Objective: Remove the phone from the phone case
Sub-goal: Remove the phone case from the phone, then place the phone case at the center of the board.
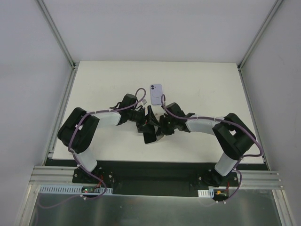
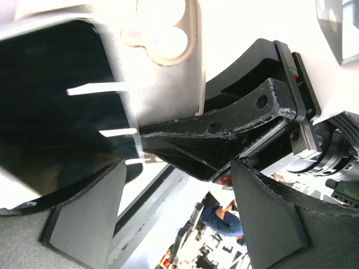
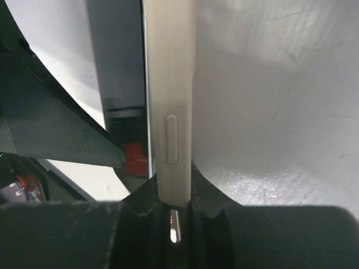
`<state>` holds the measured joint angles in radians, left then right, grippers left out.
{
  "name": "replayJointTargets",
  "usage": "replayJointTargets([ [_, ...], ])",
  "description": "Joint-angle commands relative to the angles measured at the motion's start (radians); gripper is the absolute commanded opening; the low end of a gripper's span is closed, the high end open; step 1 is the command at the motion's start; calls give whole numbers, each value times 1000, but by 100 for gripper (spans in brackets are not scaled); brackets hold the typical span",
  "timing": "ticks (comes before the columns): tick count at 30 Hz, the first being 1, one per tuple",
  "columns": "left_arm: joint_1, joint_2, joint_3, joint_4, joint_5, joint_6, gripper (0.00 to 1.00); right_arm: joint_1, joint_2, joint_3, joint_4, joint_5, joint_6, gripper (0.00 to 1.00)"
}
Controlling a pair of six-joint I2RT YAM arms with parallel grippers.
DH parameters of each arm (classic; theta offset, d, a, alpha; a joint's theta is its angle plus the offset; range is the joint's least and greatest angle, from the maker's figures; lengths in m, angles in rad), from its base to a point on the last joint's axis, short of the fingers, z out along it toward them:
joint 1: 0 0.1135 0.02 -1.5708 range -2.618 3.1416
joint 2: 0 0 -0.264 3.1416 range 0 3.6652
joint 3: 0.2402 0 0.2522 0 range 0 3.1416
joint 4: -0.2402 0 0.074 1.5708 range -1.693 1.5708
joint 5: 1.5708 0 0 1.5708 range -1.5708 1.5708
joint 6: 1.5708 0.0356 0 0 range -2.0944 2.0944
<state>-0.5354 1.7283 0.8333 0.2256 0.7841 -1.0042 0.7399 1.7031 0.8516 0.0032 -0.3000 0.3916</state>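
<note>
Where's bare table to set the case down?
Free on the table: far-left corner, far-right corner right of the purple phone, near-edge strip. Crowded: centre, left end effector and right end effector at the phone case.

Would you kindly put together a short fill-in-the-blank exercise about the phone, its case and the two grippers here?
1. The side button of the cream phone case shows in the ___ wrist view.
2. The right gripper is ___ on that case's thin edge.
3. The phone screen is ___ in colour.
4. The lavender device lies on the table, held by ___ gripper.
Missing words: right; shut; black; neither.
</note>
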Motion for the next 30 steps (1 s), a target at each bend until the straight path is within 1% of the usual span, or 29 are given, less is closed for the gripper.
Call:
replayJointTargets([
  [1, -49, -48, 33, -19, -117, 65, 75, 105, 10, -13, 78, -249, 27, 1],
  [3, -48, -62, 24, -20, -121, 68, 76, 98, -5, -22, 75, -238, 32, 1],
  [6, -35, -107, 7, -48, -140, 85, 78, 75, -54, -45, 14, -151, 30, 1],
  [7, -31, -128, 4, -58, -147, 98, 79, 69, -69, -42, -24, -67, 9, 1],
  [8, -26, -139, 4, -80, -154, 105, 79, 64, -100, -33, -126, -13, -6, 1],
  [10, -18, -157, 9, -98, -155, 122, 80, 53, -131, -23, -208, 118, -34, 1],
  [11, -18, -161, 12, -104, -155, 127, 80, 41, -160, -23, -270, 148, -49, 1],
  [16, -18, -199, 9, -111, -141, 128, 80, -109, -232, -59, -354, 225, -111, 1],
  [18, -18, -225, 6, -111, -144, 130, 80, -181, -272, -71, -368, 222, -146, 1],
  [20, -14, -265, 3, -109, -152, 127, 81, -241, -292, -77, -362, 173, -164, 1],
  [23, -2, -309, 1, -112, -148, 124, 82, -411, -293, -66, -353, 108, -204, 1],
  [25, 8, -334, -5, -112, -141, 128, 82, -486, -292, -40, -351, 66, -230, 1],
  [26, 26, -341, -8, -114, -137, 128, 82, -564, -287, -27, -350, 53, -240, 1],
  [28, 51, -352, -25, -114, -120, 124, 82, -644, -278, 12, -342, 9, -256, 1],
  [29, 63, -354, -31, -112, -102, 122, 82, -713, -258, 27, -333, -5, -260, 1],
  [30, 87, -357, -45, -114, -94, 122, 82, -737, -241, 46, -333, -16, -272, 1],
])
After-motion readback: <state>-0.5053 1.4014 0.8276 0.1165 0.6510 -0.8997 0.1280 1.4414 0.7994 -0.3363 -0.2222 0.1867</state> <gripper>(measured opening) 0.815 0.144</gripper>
